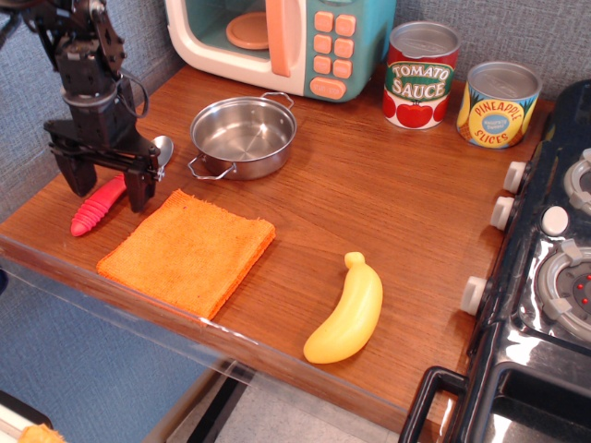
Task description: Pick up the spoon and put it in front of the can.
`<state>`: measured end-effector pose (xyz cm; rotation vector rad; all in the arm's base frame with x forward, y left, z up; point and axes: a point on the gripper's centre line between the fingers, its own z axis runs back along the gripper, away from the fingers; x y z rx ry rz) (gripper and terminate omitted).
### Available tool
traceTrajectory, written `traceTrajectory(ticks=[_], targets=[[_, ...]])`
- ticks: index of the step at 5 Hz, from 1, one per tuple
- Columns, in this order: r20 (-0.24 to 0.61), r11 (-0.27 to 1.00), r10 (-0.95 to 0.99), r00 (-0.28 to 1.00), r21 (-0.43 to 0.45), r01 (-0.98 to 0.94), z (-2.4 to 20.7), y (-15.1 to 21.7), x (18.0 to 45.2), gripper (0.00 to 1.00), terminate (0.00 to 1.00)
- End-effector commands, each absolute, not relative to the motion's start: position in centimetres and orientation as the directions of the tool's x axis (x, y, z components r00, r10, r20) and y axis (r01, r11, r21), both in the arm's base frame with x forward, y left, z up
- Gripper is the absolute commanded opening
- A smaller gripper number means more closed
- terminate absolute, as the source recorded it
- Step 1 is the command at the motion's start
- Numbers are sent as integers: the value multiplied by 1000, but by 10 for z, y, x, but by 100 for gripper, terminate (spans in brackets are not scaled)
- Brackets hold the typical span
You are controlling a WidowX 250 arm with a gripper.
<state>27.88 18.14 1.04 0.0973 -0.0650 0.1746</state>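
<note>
Spoon: one small toy spoon (100,204) with a ribbed red-pink plastic handle and a shiny silver bowl; it lies at the left end of the wooden counter, just left of the orange cloth, handle toward the front edge, bowl near the steel pot
Gripper: one black robot gripper (104,187); its jaws stand apart, one finger on each side of the spoon's handle, low over the wood
Cans: two; the red "TOMATO SAUCE" tin (421,75) with a white and green label stands at the back, well apart from the spoon; a yellow-blue "PINEAPPLE SLICES" tin (499,104) stands just beside it on the right
Other things, one each: a round stainless steel pot (243,137) with two handles; a folded orange towel cloth (187,248); a yellow plastic banana (347,310); a teal and cream toy microwave (282,41)
Hidden or cut off: the spoon's middle sits behind the gripper; whether the fingers touch the handle, cannot tell; the microwave's top is cut by the frame; the black toy stove (543,277) runs off the right edge
Surface and room: a brown wooden counter (369,203); a grey-blue textured wall (517,28) behind
</note>
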Motion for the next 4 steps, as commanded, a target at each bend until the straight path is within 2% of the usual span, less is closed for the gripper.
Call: traceTrajectory(ticks=[1,2,3,4], targets=[[127,986,152,980,54,-160,14,192,283,100,0],[131,986,154,979,50,-162,16,191,282,0,0],[138,985,157,978,49,-165,20,189,279,0,0],[166,968,231,959,65,-244,41,186,279,0,0]])
